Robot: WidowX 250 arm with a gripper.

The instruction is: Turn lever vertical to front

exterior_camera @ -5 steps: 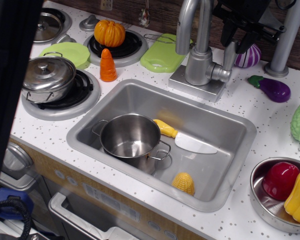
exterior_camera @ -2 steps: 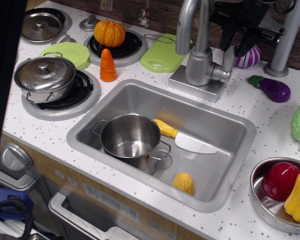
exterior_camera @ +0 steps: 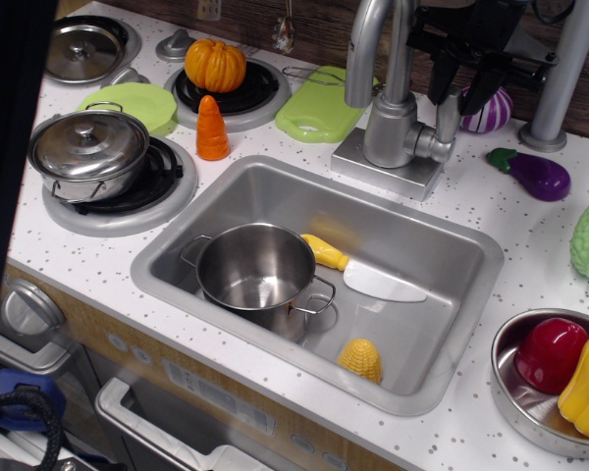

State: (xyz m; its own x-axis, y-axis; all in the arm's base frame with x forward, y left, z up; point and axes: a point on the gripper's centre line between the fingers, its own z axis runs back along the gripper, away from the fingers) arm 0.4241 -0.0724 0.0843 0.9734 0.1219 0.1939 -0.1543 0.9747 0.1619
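- The gripper [exterior_camera: 464, 86] hangs over the lever [exterior_camera: 449, 113], fingers apart and straddling its top; a firm grip cannot be confirmed.
- The lever stands upright at the faucet's [exterior_camera: 391, 118] 3 o'clock side.
- Bare counter [exterior_camera: 471, 196] lies toward 6 o'clock, before the sink [exterior_camera: 275, 177] rim.

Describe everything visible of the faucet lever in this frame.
The lever is a short, matte silver-grey bar, thinner than the faucet column beside it. It stands upright from a rounded knuckle joint on the column's right side, above the square faucet base behind the sink. The black gripper straddles its upper end, one finger on each side; whether the fingers press on the bar is unclear. The top of the bar is hidden between them.
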